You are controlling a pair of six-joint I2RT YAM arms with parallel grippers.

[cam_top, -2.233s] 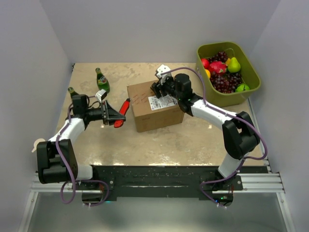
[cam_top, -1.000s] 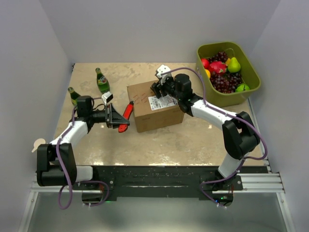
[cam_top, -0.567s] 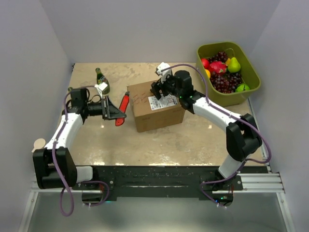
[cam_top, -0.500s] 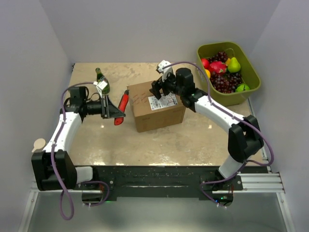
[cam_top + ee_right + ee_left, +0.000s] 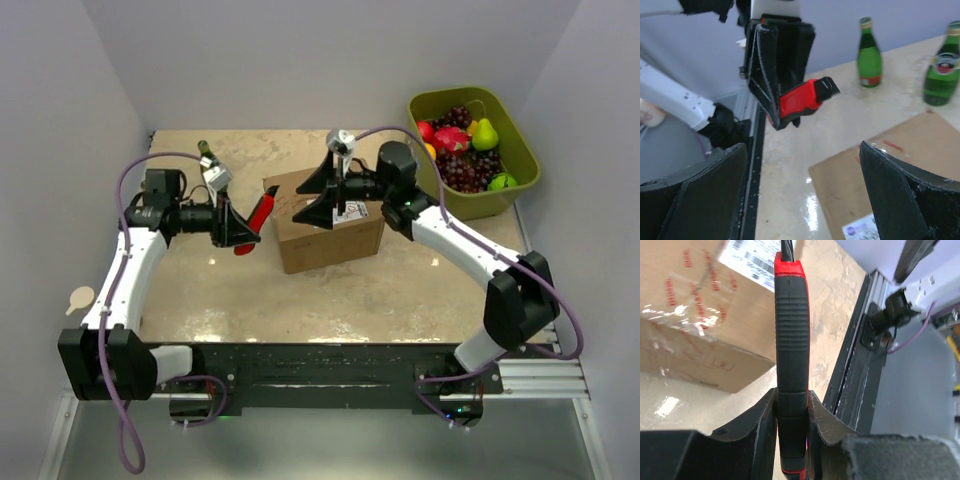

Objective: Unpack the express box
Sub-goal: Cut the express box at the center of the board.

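Note:
The express box (image 5: 318, 238) is a brown carton with a white label (image 5: 350, 212), closed with clear tape, standing mid-table. My left gripper (image 5: 238, 226) is shut on a red and black box cutter (image 5: 259, 213), held just left of the box with its tip toward the box's upper left corner. In the left wrist view the cutter's handle (image 5: 791, 335) runs up from my jaws, with the box (image 5: 695, 335) to the left. My right gripper (image 5: 316, 198) hovers over the box top, open wide and holding nothing. The right wrist view shows the box (image 5: 875, 175) below and the cutter (image 5: 802, 97) ahead.
An olive-green tub (image 5: 525, 150) of fruit stands at the back right. Two green bottles (image 5: 869, 52) (image 5: 941, 65) stand at the back left, and the left arm partly hides them from above. The black base rail (image 5: 320, 360) runs along the near edge.
My right gripper has opened wide and swung to point left over the box. The left arm has drawn its elbow back, still holding the cutter beside the box.

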